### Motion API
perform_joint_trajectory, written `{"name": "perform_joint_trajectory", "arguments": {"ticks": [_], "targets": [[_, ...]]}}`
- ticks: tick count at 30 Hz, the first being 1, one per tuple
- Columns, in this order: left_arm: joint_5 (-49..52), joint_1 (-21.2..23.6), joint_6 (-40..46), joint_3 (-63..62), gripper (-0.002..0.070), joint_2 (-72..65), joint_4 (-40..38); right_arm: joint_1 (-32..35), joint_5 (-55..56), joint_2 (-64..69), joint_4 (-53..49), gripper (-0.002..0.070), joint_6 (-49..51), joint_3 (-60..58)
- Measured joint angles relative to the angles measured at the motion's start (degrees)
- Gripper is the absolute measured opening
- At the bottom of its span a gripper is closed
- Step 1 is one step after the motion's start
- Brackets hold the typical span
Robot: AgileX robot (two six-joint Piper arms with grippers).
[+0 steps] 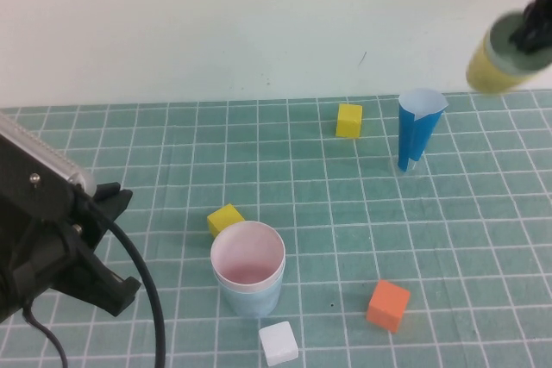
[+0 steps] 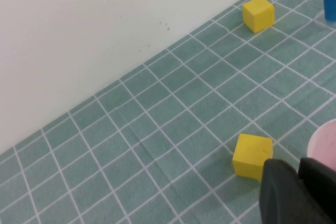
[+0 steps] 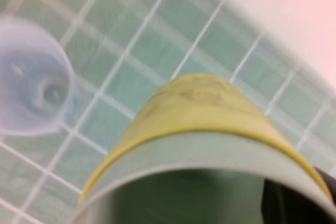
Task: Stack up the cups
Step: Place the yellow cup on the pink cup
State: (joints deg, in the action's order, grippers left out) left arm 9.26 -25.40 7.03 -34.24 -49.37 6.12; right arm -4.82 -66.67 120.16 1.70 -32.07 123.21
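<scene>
High view shows the right claw (image 1: 526, 36) raised at the far right above the table (image 1: 483, 239), closed on the rim of a yellow cup (image 1: 504, 62) with a green one (image 1: 516, 47) nested inside; the pair hangs tilted, mouth turned up and rightward. Left claw (image 2: 296, 192) is raised at the near left, shut and empty, just beside the pink-lined cup (image 1: 247, 266), which stands upright in a light blue one (image 1: 250, 299).
</scene>
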Motion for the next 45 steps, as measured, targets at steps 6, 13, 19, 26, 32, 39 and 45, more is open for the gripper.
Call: {"name": "perform_joint_trajectory", "arguments": {"ticks": [6,13,19,26,32,39,45], "targets": [[0.47,0.0,0.0,0.0,0.0038,0.0,0.0,-7.99,-4.13,-8.74,3.39,0.0032,-4.88,3.17],[2.02,0.0,0.0,0.0,0.0038,0.0,0.69,-25.83,-4.71,-8.65,6.69,0.0032,-5.62,1.91],[3.83,0.0,0.0,0.0,0.0038,0.0,1.16,-33.58,-4.71,-4.33,6.69,0.0032,-5.62,-3.52],[4.91,0.0,0.0,0.0,0.0038,0.0,1.29,-34.65,-4.61,-0.81,8.26,0.0032,-5.62,-5.09],[5.44,0.0,0.0,0.0,0.0038,0.0,1.52,-34.65,-4.61,1.47,10.7,0.0032,-6.4,-5.09],[5.44,0.0,0.0,0.0,0.0038,0.0,1.52,-34.65,-4.61,2.1,10.85,0.0099,-6.53,-5.21],[5.44,0.0,0.0,0.0,0.0038,0.0,2.02,-34.65,-4.42,2.1,11.14,0.0193,-6.53,-5.21]]}}
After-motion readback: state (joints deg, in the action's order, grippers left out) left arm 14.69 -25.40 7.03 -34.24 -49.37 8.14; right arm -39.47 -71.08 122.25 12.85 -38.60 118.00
